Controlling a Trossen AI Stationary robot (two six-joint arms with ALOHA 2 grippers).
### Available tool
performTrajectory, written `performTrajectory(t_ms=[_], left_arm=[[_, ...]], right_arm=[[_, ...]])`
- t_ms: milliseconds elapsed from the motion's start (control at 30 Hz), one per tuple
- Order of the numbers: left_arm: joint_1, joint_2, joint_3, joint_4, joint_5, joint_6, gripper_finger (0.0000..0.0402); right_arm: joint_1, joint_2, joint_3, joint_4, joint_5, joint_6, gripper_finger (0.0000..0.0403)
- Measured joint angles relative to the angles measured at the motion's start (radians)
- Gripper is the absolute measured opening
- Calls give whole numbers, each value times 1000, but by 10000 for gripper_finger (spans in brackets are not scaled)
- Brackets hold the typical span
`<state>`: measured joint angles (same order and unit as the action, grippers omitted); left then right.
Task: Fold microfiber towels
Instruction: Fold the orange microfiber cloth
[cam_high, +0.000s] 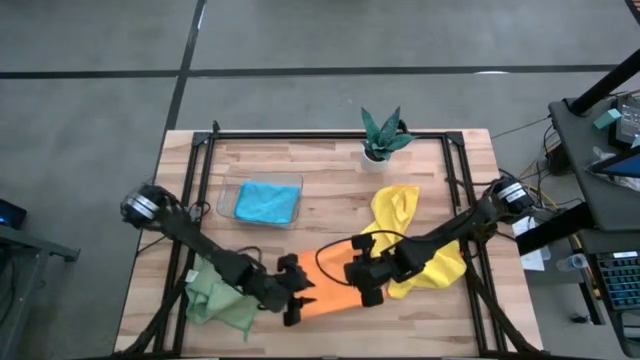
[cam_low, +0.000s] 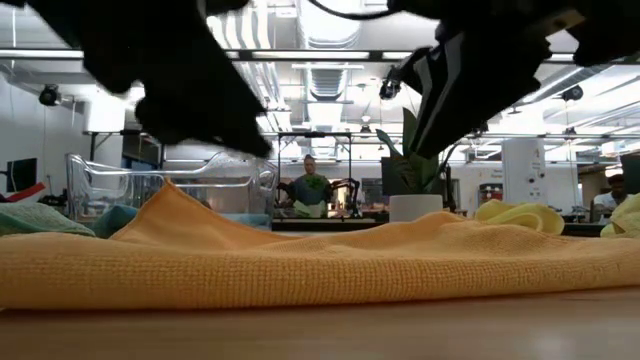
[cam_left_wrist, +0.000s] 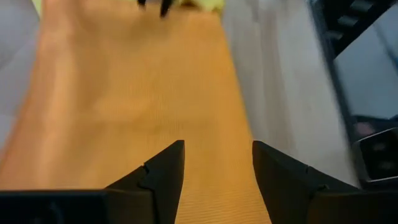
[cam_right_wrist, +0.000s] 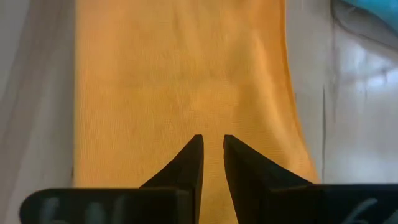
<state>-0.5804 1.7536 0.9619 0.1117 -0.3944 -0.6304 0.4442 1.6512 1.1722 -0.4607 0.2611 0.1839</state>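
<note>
An orange towel (cam_high: 330, 287) lies spread in a long strip on the wooden table near its front edge, with one raised crease (cam_low: 170, 195). My left gripper (cam_high: 300, 292) hovers over the strip's left end, open, with only orange cloth (cam_left_wrist: 137, 106) showing between its fingers. My right gripper (cam_high: 355, 275) hovers over the right end (cam_right_wrist: 180, 81), its fingers drawn almost together with nothing between them. In the low view both grippers stand clear above the cloth. A pale green towel (cam_high: 215, 300) lies crumpled at the front left. A yellow towel lies at the right.
A clear tray (cam_high: 228, 205) at the back left holds a blue towel (cam_high: 268, 202). A small plant in a white pot (cam_high: 383, 140) stands at the far edge. A black frame (cam_high: 330, 132) rims the table. A person sits in the room beyond (cam_low: 310, 190).
</note>
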Motion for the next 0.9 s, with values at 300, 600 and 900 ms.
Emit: performTrajectory(t_ms=[300,600,900], left_arm=[[3,110,18,-87,110,-120,173],[5,49,19,-514,251,-201,173],[5,-162,11,-639,218,-149,173]], right_arm=[[3,0,-73,70,1,84,56],[3,0,-95,86,2,112,56],[3,0,-99,78,2,120,56]])
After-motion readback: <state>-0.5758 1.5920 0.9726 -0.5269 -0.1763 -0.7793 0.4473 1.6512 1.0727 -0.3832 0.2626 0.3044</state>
